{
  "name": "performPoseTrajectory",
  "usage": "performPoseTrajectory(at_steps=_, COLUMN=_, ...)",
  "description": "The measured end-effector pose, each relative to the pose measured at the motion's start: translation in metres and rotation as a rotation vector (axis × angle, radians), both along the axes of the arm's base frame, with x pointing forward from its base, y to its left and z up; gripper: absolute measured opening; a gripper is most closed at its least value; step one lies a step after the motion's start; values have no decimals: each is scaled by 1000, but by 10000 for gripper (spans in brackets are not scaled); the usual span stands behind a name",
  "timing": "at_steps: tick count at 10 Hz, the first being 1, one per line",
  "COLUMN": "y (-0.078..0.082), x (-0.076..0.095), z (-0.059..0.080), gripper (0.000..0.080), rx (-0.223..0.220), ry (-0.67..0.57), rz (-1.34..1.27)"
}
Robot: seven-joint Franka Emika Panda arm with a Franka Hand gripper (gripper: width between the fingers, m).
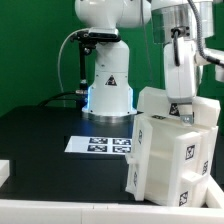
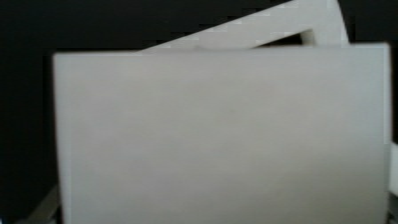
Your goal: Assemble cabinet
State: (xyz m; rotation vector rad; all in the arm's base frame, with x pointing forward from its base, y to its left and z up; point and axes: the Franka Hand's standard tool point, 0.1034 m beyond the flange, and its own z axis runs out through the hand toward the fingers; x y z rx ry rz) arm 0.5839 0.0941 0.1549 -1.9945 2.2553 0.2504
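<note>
1. right now the tall white plastic cabinet box with black-and-white square tags on its faces (image 1: pixel 172 150) stands on the black desk (image 1: pixel 40 140) at the exterior view's right, close to the camera, just beside the thin flat white marker board (image 1: pixel 102 145).
2. the glossy white robot arm (image 1: pixel 180 50) comes down from above onto the top of the cabinet, and the gripper (image 1: pixel 185 112) sits at the upper edge of the box, where a smaller white panel seems to rest tilted on top.
3. the gripper is most likely clamped on that top panel.
4. the wrist view is almost filled by a blurred flat white face of the cabinet (image 2: pixel 222 140), with a slanted white edge and a dark gap behind it, so the camera is very near the part.
5. judging by its look, the box is stiff, hollow moulded plastic: light for its bulk, smooth and likely slippery under the pads, and not very fragile, though thin panels could flex or pop out of place.
6. a sensible hold would be across a thin wall or panel edge near the top, square to the face, since the wide body is too broad to pinch and an off-centre grip could tip the tall box.
</note>
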Motion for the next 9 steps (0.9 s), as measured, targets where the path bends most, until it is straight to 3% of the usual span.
performPoseTrajectory(at_steps=1, y=-1, x=0, z=8, gripper=624, rx=12, ry=-14, rz=108)
performPoseTrajectory(at_steps=2, y=-2, x=1, z=13, gripper=767, rx=18, ry=-39, rz=222)
performPoseTrajectory(at_steps=3, y=-2, x=2, z=14, gripper=789, rx=23, ry=-63, rz=310)
performPoseTrajectory(at_steps=6, y=3, x=2, z=25, gripper=796, rx=57, ry=-82, rz=656)
performPoseTrajectory(at_steps=9, y=2, x=2, z=25, gripper=796, rx=67, ry=-134, rz=880)
